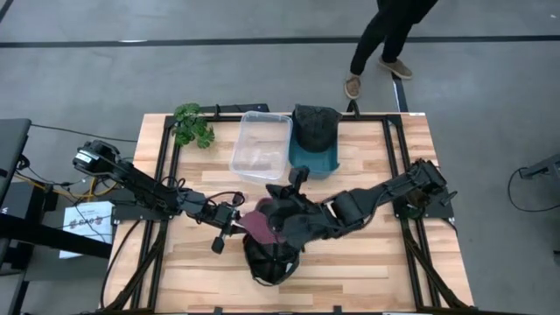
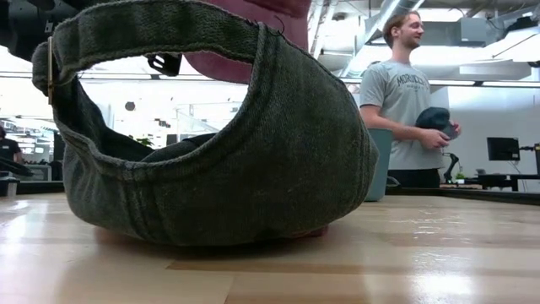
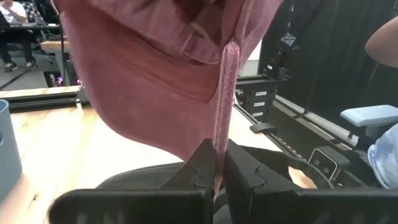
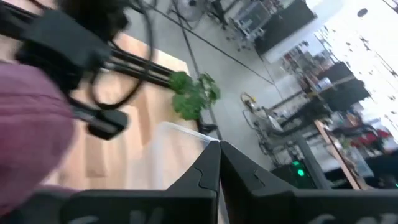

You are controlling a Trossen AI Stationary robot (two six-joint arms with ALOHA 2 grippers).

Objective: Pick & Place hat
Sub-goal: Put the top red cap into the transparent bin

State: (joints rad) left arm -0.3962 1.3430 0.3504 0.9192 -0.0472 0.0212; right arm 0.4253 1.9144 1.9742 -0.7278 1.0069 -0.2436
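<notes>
A maroon hat [image 1: 258,224] hangs above a dark grey-green hat [image 1: 267,260], which lies upside down on its crown near the table's near edge. In the low view the dark hat [image 2: 253,160] fills the picture and the maroon hat [image 2: 253,25] shows above it. My left gripper [image 1: 236,219] reaches in from the left and is shut on the maroon hat [image 3: 155,81]. My right gripper [image 1: 297,180], just right of the maroon hat, points toward the far edge with its fingers shut [image 4: 217,155] on nothing. My left gripper [image 3: 217,163] pinches a narrow maroon band [image 3: 222,118] at the edge of the maroon hat between its two fingers, coming level from the table's left. The hat is lifted clear of the table and hangs over the dark hat [image 3: 261,163].
A clear container [image 1: 261,144] and a teal bin [image 1: 313,162] with another dark hat [image 1: 315,125] on top stand at the far middle. A green plant [image 1: 193,123] sits at the far left. A person [image 2: 405,101] holding a dark cap stands beyond the table.
</notes>
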